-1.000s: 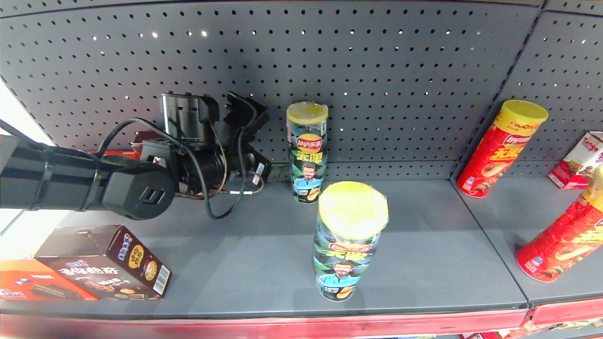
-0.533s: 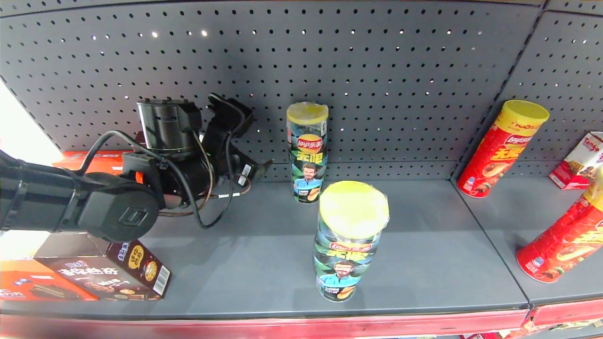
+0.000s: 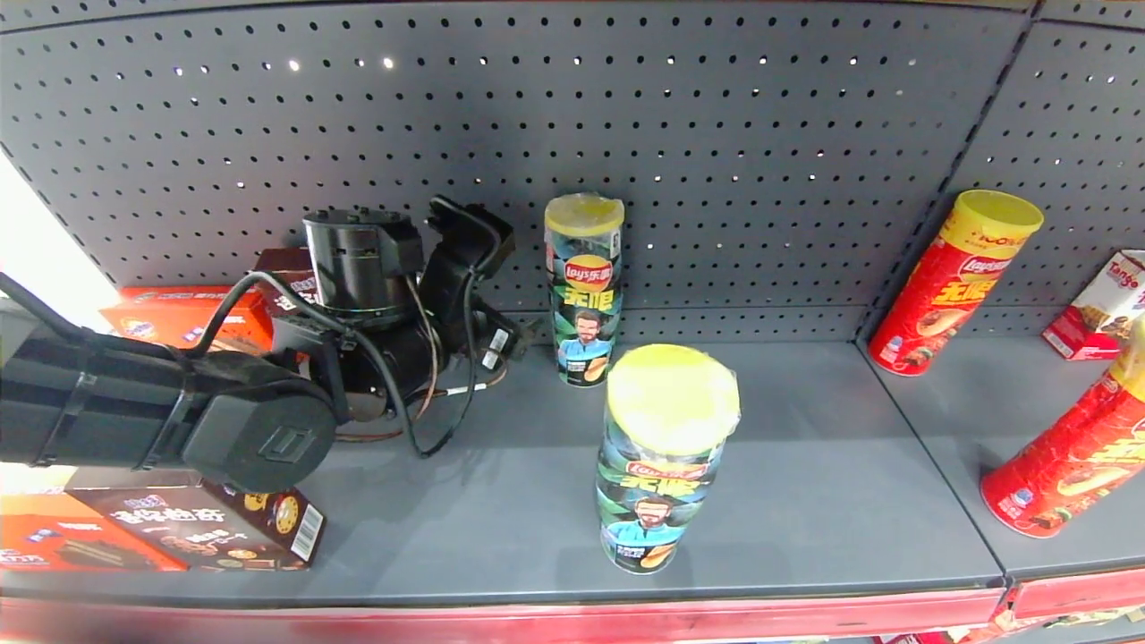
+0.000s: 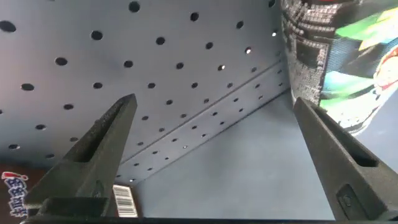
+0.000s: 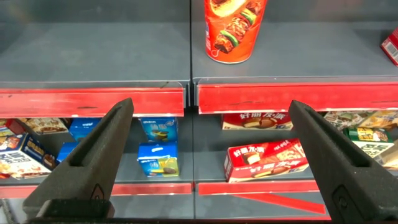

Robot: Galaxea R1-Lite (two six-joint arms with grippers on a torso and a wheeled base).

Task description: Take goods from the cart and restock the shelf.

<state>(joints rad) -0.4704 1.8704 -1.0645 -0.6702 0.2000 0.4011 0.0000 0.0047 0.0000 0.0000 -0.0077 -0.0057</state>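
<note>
Two green chip cans with yellow lids stand upright on the grey shelf (image 3: 805, 465): one at the back (image 3: 583, 286) against the pegboard, one nearer the front edge (image 3: 666, 456). My left gripper (image 4: 214, 102) hovers low over the shelf just left of the back can (image 4: 342, 62). It is open, with nothing between its fingers. In the head view, the left gripper (image 3: 512, 331) points toward that can's base. My right gripper (image 5: 211, 104) is open and empty, facing the red shelf edges (image 5: 249, 96) lower down.
Dark and orange snack boxes (image 3: 201, 523) lie at the shelf's front left, under my left arm, with more boxes (image 3: 183, 309) behind it. Red chip cans (image 3: 953, 282) stand in the neighbouring bay on the right. A red can (image 5: 235, 28) stands above boxed goods (image 5: 267, 158).
My left arm swung left away from the back can, then came back toward it. Both green cans have stayed put.
</note>
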